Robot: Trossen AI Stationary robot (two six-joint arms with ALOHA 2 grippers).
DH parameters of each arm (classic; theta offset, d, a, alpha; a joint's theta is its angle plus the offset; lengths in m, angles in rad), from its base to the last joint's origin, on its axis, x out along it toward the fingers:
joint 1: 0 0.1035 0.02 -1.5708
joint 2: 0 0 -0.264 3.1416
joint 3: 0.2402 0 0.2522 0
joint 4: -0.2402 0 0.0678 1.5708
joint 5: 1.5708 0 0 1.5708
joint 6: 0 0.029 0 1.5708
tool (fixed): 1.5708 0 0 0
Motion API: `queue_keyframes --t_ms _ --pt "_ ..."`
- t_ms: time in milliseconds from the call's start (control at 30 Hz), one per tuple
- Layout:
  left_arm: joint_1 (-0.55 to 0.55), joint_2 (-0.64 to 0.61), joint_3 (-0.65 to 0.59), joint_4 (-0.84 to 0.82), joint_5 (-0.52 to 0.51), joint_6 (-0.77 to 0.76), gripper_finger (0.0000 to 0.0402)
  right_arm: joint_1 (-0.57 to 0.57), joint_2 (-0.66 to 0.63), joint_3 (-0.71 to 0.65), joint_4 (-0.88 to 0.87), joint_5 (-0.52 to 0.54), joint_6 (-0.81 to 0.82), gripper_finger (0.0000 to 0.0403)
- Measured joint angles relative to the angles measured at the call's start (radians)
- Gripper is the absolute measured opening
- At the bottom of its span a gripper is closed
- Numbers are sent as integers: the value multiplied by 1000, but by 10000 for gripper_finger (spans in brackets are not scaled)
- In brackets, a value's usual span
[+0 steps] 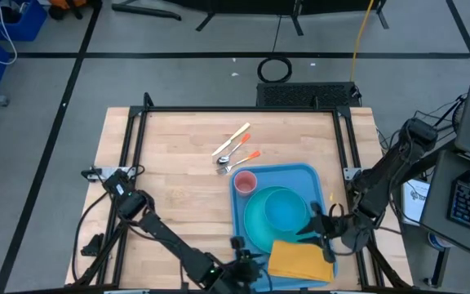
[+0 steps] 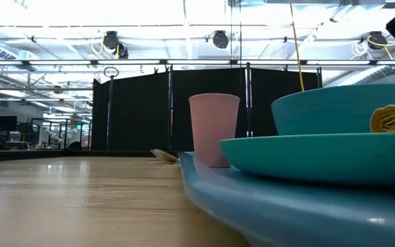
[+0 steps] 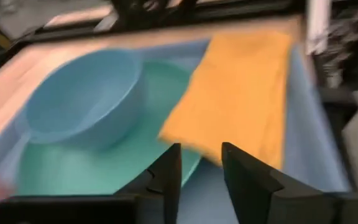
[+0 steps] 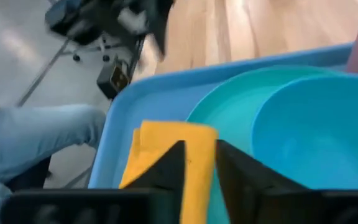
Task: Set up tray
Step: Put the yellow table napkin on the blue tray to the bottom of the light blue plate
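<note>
I hold both grippers at tray's (image 1: 277, 175) six o'clock | left gripper (image 3: 201, 171) fingers apart, empty; right gripper (image 4: 199, 163) fingers apart over napkin (image 1: 300, 261), likely squaring it

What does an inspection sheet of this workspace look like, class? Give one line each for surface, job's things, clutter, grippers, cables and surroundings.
Surface: wooden table in a black frame.
Job's things: blue tray near the right front; on it a pink cup, a turquoise plate with a bowl, and a yellow napkin lying partly over the plate.
Clutter: cutlery loose on the wood behind the tray.
Grippers: left gripper at the tray's front edge, jaws apart, empty; right gripper over the napkin, jaws slightly apart, a grip cannot be told.
Cables: a coil and a yellow line on the floor.
Surroundings: a person's leg beside the table.
</note>
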Motion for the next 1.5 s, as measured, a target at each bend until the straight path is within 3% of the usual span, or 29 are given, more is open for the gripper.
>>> queue_keyframes --t_ms 100,233,400,567,733,833,1233,1500 --pt "-8 -7 0 -176 -22 -158 75 24 48 16 1 0 17 18" --pt "-6 -7 0 -363 -20 -395 11 39 133 57 -29 -42 91 3" --pt "-2 -7 0 -521 -11 -568 4 38 280 145 -121 -122 186 0" --pt "26 -8 -19 -682 181 -750 3 38 408 282 -308 -207 304 0" --pt "33 -8 -89 -594 202 -752 4 44 461 356 -337 -237 328 0" --pt "31 -8 -120 -507 267 -716 3 45 473 358 -352 -252 369 0" --pt "45 -15 -225 -266 248 -637 2 29 529 358 -366 -291 410 0" --pt "53 -11 -226 -212 247 -598 4 -5 561 358 -363 -287 379 0"
